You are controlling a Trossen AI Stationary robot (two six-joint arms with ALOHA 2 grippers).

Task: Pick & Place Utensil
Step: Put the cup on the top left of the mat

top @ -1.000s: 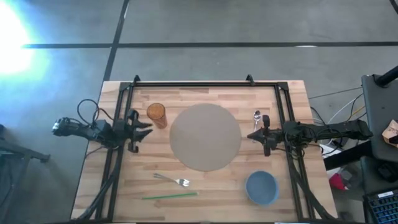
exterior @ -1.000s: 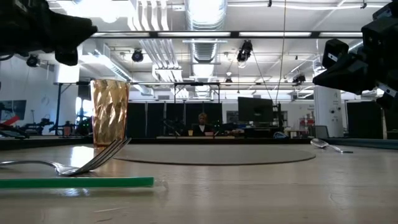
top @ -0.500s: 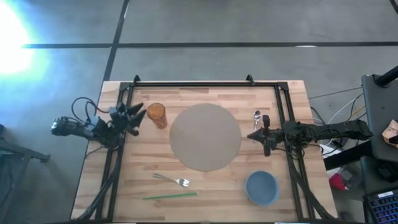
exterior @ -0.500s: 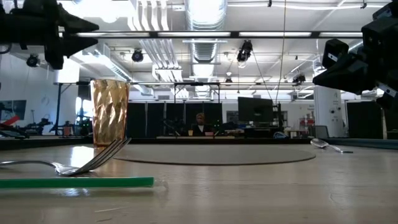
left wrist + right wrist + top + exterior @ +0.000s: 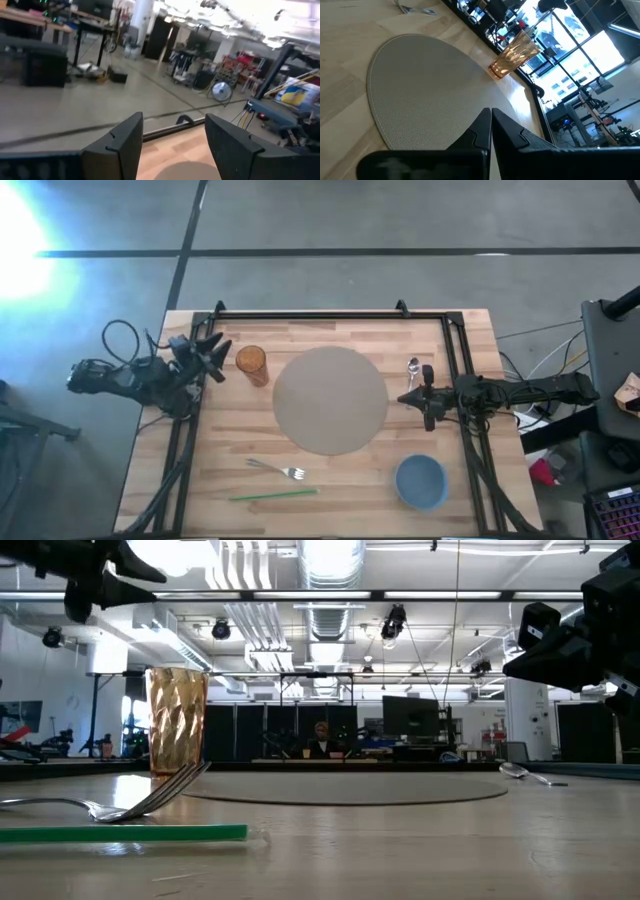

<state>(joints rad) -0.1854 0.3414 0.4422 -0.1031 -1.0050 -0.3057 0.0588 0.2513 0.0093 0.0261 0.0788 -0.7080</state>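
A metal fork point(image 5: 277, 470) lies flat near the table's near edge, with a green straw point(image 5: 272, 494) just nearer; both show in the low view, fork point(image 5: 120, 805) and straw point(image 5: 120, 834). A metal spoon point(image 5: 413, 366) lies by the right rail. My left gripper point(image 5: 215, 350) hovers open at the far-left, beside an amber cup point(image 5: 251, 364), raised high in the low view point(image 5: 140, 570); its wrist view point(image 5: 172, 145) looks over the table's edge into the room. My right gripper point(image 5: 405, 397) is shut, above the right rim of a round grey placemat point(image 5: 330, 399), just near of the spoon.
A blue bowl point(image 5: 420, 481) stands at the near-right corner. Black frame rails point(image 5: 310, 315) run along the far, left and right sides of the wooden table. The amber cup point(image 5: 515, 55) stands upright off the placemat's far-left rim. A person sits far behind the table point(image 5: 322, 740).
My left gripper has drawn back toward the table's far-left corner and risen, tipping its fingers upward, from beside the cup's near side to its left side. It stays open. The right arm and all objects have kept still.
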